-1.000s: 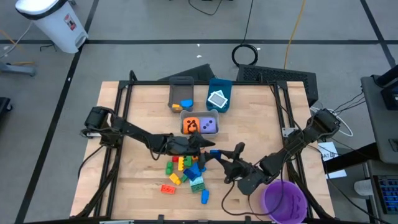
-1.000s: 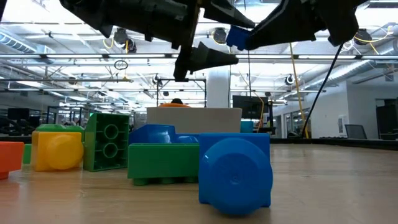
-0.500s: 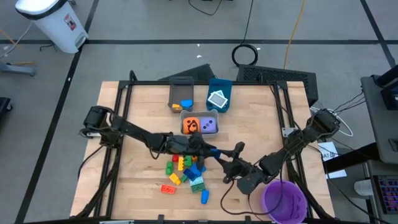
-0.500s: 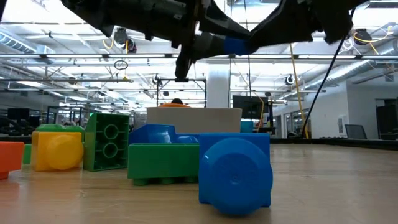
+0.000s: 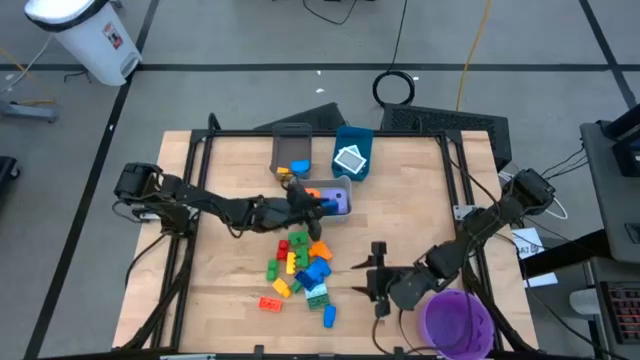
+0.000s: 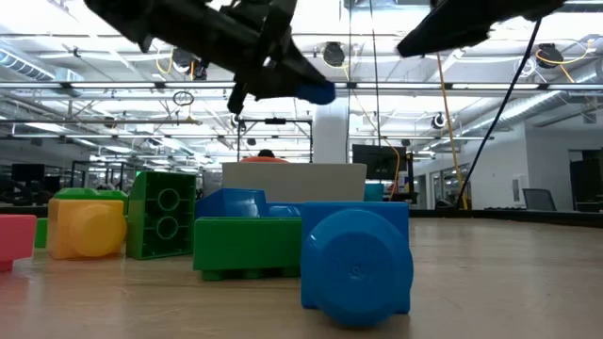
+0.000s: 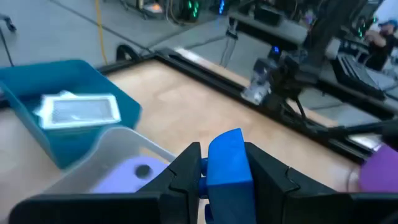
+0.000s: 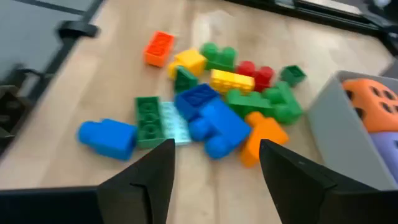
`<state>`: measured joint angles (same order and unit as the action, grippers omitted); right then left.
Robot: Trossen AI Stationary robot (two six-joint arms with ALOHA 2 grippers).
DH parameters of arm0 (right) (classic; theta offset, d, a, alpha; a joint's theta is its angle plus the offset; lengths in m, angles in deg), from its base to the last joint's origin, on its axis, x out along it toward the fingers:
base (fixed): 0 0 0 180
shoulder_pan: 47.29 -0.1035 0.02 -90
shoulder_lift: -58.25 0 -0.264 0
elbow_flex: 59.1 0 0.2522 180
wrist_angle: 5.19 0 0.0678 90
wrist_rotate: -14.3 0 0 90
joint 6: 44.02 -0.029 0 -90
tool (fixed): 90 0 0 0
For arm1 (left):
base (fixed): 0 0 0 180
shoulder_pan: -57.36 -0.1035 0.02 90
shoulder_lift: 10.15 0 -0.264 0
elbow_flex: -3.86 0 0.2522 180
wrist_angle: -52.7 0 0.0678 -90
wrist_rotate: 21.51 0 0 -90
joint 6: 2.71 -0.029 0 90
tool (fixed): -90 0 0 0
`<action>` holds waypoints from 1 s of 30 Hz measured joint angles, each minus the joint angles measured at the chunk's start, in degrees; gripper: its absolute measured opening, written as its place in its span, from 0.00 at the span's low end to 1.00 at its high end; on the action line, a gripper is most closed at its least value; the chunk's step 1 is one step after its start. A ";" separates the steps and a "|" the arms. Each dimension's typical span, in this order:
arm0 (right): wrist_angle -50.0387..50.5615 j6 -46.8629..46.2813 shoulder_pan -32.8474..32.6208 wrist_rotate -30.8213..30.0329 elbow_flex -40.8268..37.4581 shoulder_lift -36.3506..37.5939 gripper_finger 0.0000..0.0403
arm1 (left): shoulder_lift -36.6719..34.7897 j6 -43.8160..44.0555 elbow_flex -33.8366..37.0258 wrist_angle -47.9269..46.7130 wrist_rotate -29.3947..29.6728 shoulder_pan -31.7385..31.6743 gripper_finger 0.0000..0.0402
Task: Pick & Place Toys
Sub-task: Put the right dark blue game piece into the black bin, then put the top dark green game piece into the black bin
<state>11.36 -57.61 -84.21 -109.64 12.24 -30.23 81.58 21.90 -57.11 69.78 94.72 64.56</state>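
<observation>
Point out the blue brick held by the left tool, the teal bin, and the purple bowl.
blue brick (image 7: 227,163): left wrist view, on its front face between the fingers.
teal bin (image 5: 351,143): high view, on its far rim.
purple bowl (image 5: 457,322): high view, on its inside floor.

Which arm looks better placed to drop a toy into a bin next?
The left. Its end effector is shut on a blue brick right above the grey bin; the right end effector is open, farther away.
</observation>
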 joint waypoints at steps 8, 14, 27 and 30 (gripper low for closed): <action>-1.44 1.00 0.36 -0.39 0.02 0.10 0.48 | -6.08 -0.54 6.12 -0.19 1.45 -8.17 0.25; -1.26 2.20 1.84 -0.49 0.02 0.08 0.47 | -7.43 0.07 6.39 -3.91 1.88 -19.02 0.25; -1.32 4.88 3.59 -0.43 0.02 0.08 0.46 | -7.33 4.97 6.39 -10.22 -2.91 -30.12 0.65; -0.90 5.75 3.59 -0.30 0.02 1.00 0.46 | -7.59 2.14 6.39 -9.89 -5.05 -30.16 0.80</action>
<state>10.45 -51.86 -80.63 -109.95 12.26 -29.24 73.98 24.04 -50.72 59.89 89.67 34.40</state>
